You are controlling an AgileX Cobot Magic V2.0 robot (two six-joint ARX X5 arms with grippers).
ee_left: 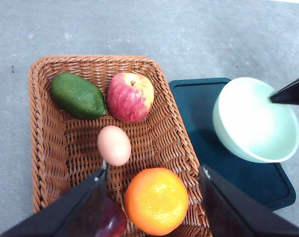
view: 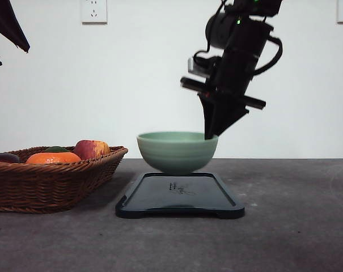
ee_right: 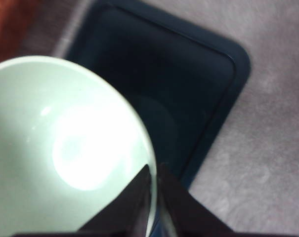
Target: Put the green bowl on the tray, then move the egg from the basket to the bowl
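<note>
Right claw (ee_right: 153,190) pinches green bowl (ee_right: 65,158) rim.

The green bowl (ee_right: 65,153) runs off the right wrist frame's edge, blurred; a dark fruit (ee_left: 112,219) sits half-hidden behind the left gripper (ee_left: 154,197).

Green avocado (ee_left: 78,95), red-yellow apple (ee_left: 130,97), orange (ee_left: 156,200), dark purplish fruit (ee_left: 110,220), perhaps a plum, grey table (view: 290,226).

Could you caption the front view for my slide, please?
Right gripper holds the green bowl by its rim above the tray.
</note>
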